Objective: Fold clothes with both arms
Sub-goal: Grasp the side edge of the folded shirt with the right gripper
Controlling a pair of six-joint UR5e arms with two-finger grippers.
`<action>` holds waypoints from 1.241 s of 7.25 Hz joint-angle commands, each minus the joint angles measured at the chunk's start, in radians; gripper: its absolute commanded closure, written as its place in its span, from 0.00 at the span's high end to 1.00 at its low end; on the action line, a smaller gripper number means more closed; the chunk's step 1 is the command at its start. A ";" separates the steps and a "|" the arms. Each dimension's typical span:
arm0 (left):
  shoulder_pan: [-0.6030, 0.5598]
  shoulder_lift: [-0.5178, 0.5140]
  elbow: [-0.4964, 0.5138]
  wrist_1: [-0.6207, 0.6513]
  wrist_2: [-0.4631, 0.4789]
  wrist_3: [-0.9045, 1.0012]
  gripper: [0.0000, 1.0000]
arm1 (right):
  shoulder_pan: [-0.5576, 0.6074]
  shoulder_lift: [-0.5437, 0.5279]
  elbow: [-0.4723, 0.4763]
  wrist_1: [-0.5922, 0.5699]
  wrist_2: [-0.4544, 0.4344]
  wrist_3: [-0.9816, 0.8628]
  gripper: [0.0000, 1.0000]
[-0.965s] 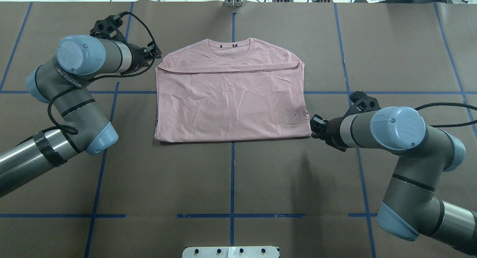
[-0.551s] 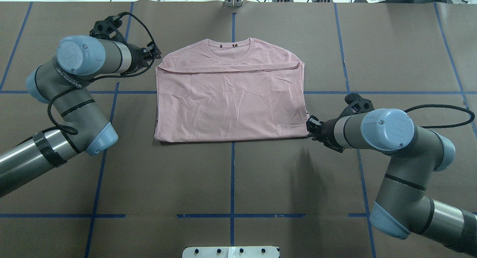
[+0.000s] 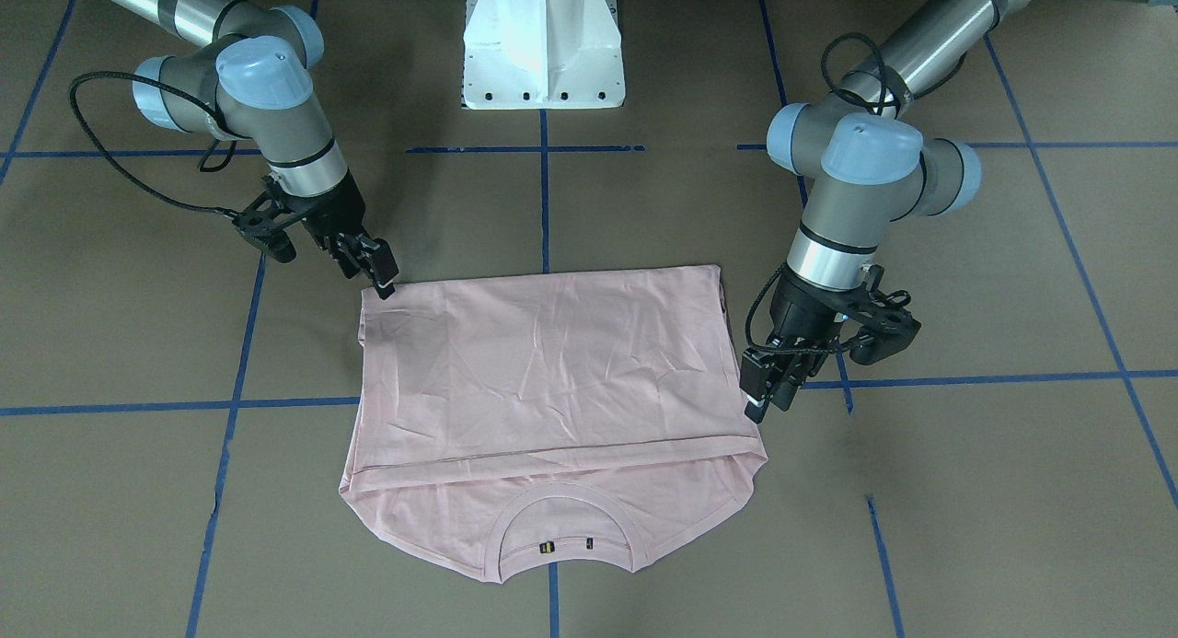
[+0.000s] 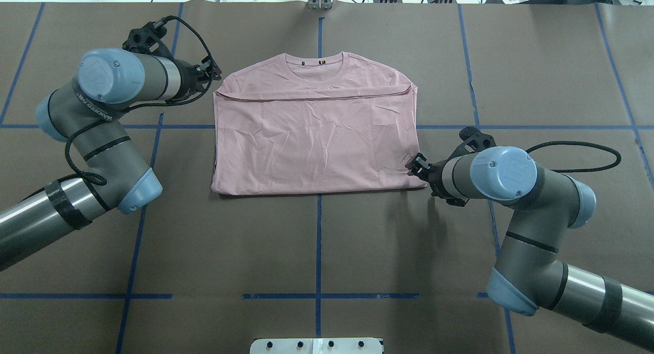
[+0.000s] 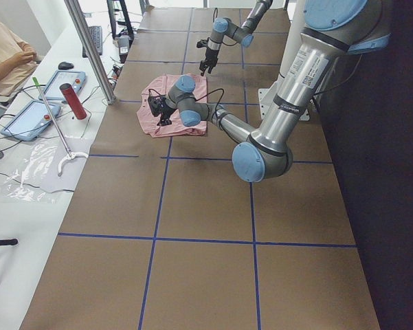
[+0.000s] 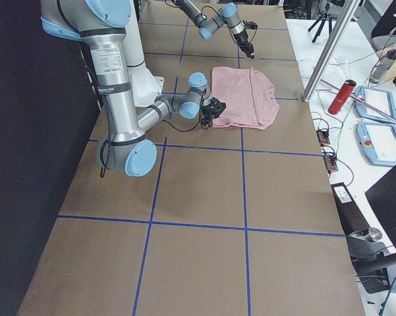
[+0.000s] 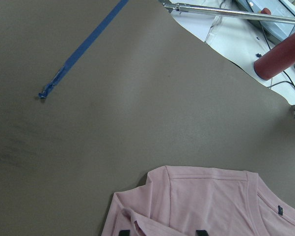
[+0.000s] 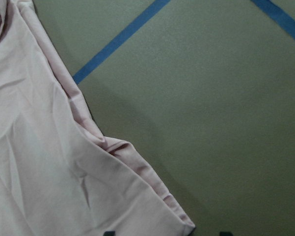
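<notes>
Brown paper is covering the table (image 4: 230,241), crossed by blue tape lines (image 4: 318,241), and I am starting at the jaws. The right gripper (image 4: 416,165) is holding its jaws wide apart with nothing in them; on its wrist camera the two black fingertips (image 8: 108,233) are straddling the near right corner of the pink T-shirt (image 4: 317,139), and I cannot tell whether they are touching the cloth. The left gripper (image 4: 213,77) is also standing open and gripping nothing, its tips showing over the folded shoulder corner on the shirt's far left, well above the fabric and not touching it. The shirt itself is lying flat in the middle of the table, its ribbed collar (image 4: 319,63) pointing away from the robot, its sides tucked in so the outline is nearly rectangular, and a straight cloth edge is crossing it just below the collar. Behind the grippers, the left arm (image 4: 102,119) is bending in from the left side and the right arm (image 4: 516,190) is reaching in low from the right. Further out, the white pedestal base (image 3: 543,40) is sitting at the table's robot side. Beyond the far edge, a red cylinder (image 5: 69,101) is standing on a white bench, and a person (image 5: 7,55) is sitting there.
</notes>
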 commanded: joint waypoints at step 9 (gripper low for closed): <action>0.003 0.020 -0.022 0.003 0.002 -0.005 0.54 | 0.009 0.047 -0.035 -0.031 -0.014 -0.008 0.00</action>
